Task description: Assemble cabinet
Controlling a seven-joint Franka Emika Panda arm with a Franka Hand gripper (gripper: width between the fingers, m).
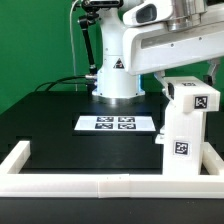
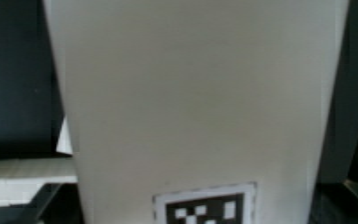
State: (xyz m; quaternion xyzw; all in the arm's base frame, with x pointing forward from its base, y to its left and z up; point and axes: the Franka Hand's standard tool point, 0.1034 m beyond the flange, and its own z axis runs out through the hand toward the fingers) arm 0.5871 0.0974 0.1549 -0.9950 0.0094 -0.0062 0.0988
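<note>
The white cabinet body (image 1: 183, 135) stands upright at the exterior view's right, against the low border frame, with a marker tag on its front. A white top panel (image 1: 196, 96) with a tag lies on top of it, slightly askew. My gripper (image 1: 190, 78) comes down from above onto this panel, its dark fingers at either side. In the wrist view the panel (image 2: 185, 100) fills the picture, with a tag (image 2: 211, 208) near the gripper (image 2: 197, 216). Dark finger parts (image 2: 34, 205) hug its edges. The jaws appear shut on the panel.
The marker board (image 1: 117, 124) lies on the black table before the robot base (image 1: 117, 75). The long low white border frame (image 1: 90, 184) runs along the near edge and up both sides. Cables hang behind the base.
</note>
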